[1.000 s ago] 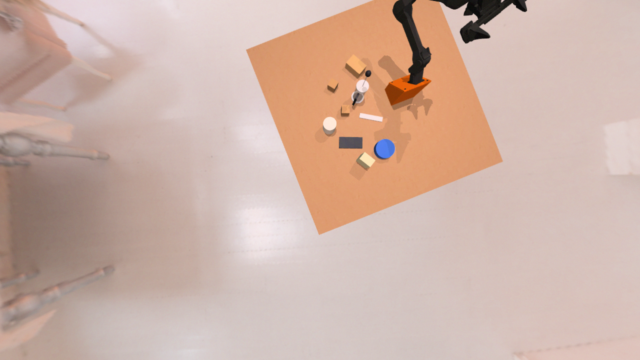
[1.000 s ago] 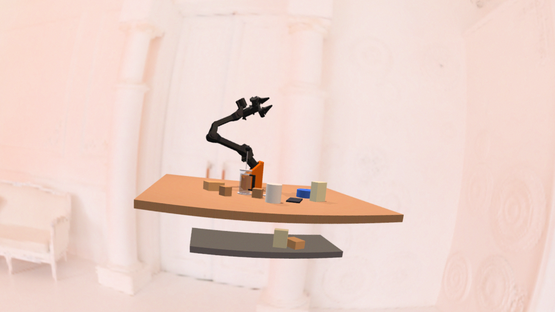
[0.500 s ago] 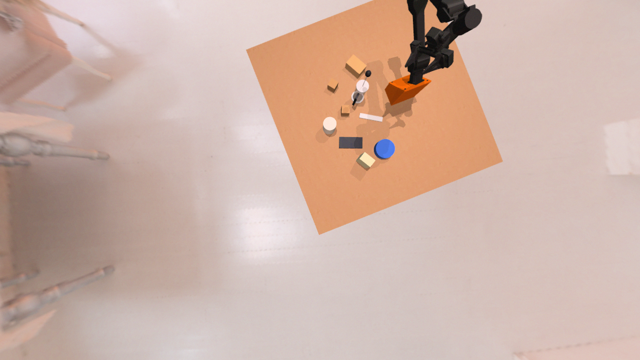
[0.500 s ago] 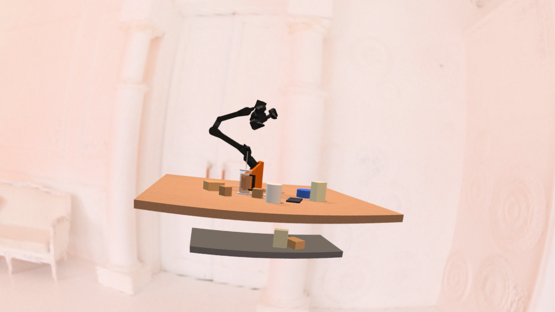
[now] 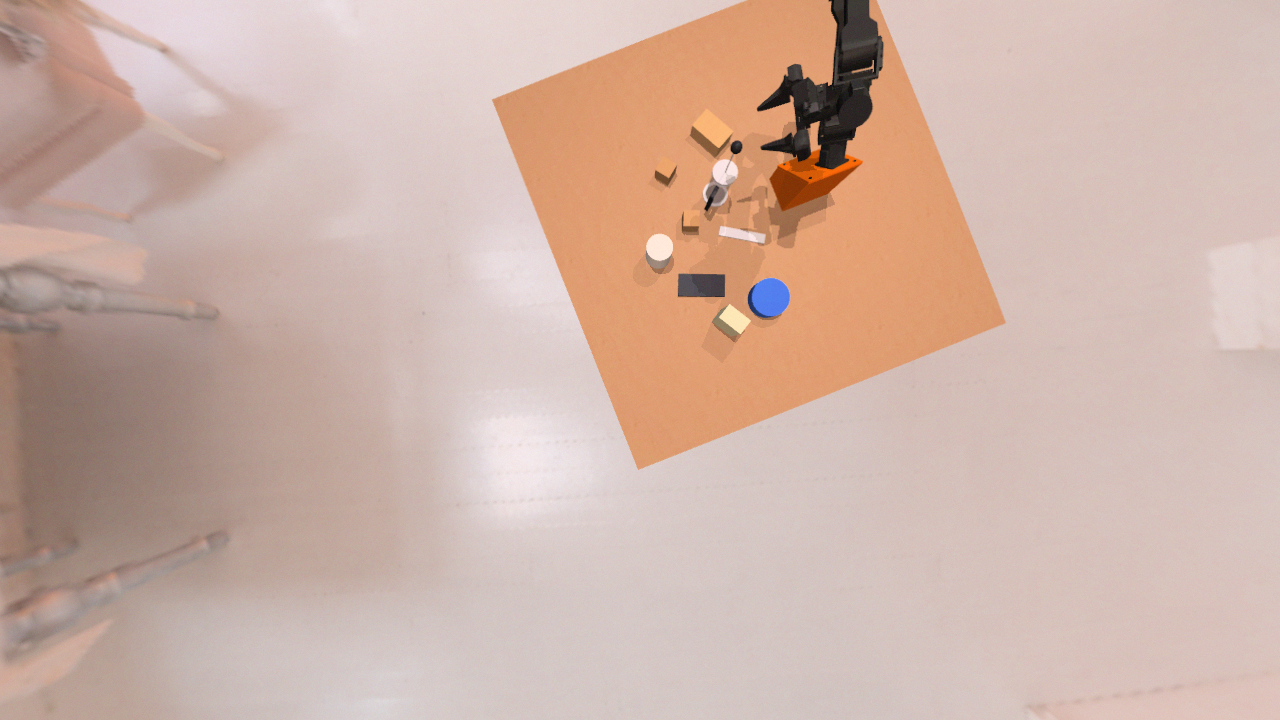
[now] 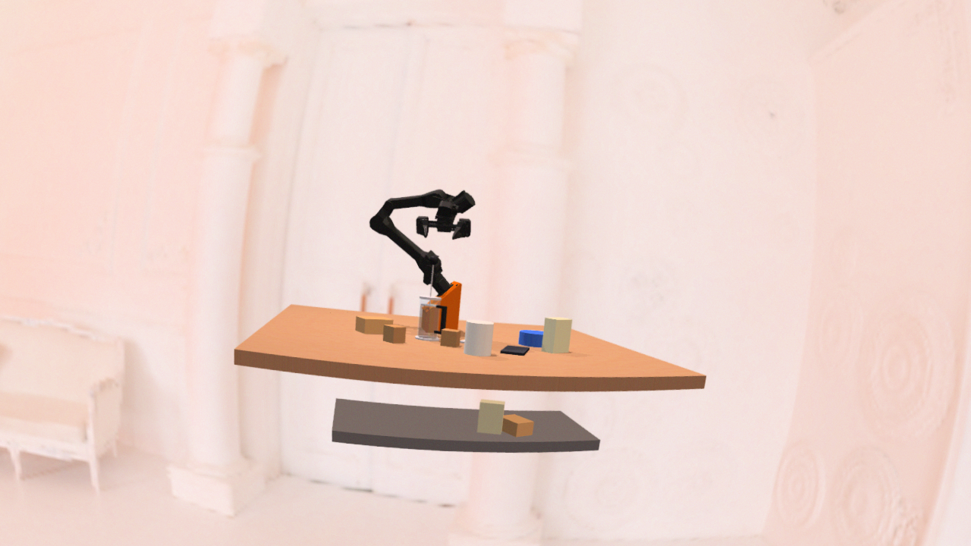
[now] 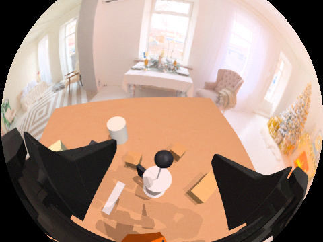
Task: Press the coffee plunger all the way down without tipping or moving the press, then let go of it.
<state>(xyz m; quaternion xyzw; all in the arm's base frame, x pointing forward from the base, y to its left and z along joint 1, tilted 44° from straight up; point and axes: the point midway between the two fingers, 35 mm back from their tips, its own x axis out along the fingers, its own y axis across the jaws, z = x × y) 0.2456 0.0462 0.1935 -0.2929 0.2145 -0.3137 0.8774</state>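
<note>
Soft, pinkish-white light fills the room, bright and a bit washed out. Pale glare patches shine on the floor (image 5: 501,429) in the top view. Short soft shadows fall beside the objects on the table (image 5: 877,268), and the arm (image 5: 845,80) casts a broken shadow near its base. The windows (image 7: 168,27) in the wrist view are blown out; that view is a fisheye circle, strongly bent and black at the rim. The exterior view's background looks hazy, and the table edge curves.
</note>
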